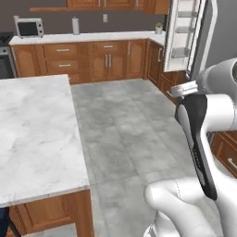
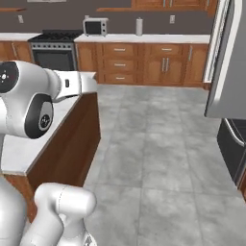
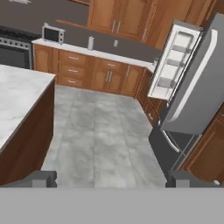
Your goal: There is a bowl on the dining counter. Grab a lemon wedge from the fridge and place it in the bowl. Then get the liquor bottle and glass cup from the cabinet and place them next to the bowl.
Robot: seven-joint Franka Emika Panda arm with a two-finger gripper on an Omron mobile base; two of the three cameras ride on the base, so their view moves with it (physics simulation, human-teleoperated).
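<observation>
- Gripper: jaws spread wide, nothing between them. The two dark fingertips sit far apart at the bottom of the hand view, with bare grey floor tile between.
- Dining counter: white veined marble top on the left of the left base view. Its near right corner overhangs the reddish-brown base, and its right edge runs straight away toward the back wall. In the right base view the same island shows its dark wooden end panel, with the arm's joints in front of it.
- Fridge: on the right, one grey door swung open into the room with its pale handle along the edge. The white door shelves are visible; I cannot tell what is in them. In the right base view the door's lower corner hangs over the floor on the right.
- Floor: a broad aisle of grey tile lies between the island's right edge and the fridge side, open back to the wall counter.
- Wall counter: runs along the back wall over drawer cabinets. A microwave stands at its left and a pale paper-towel roll near its middle.
- Stove: dark, left of the microwave in the right base view.
- Bowl, lemon wedge, bottle and cup: cannot locate any of them from these angles.
</observation>
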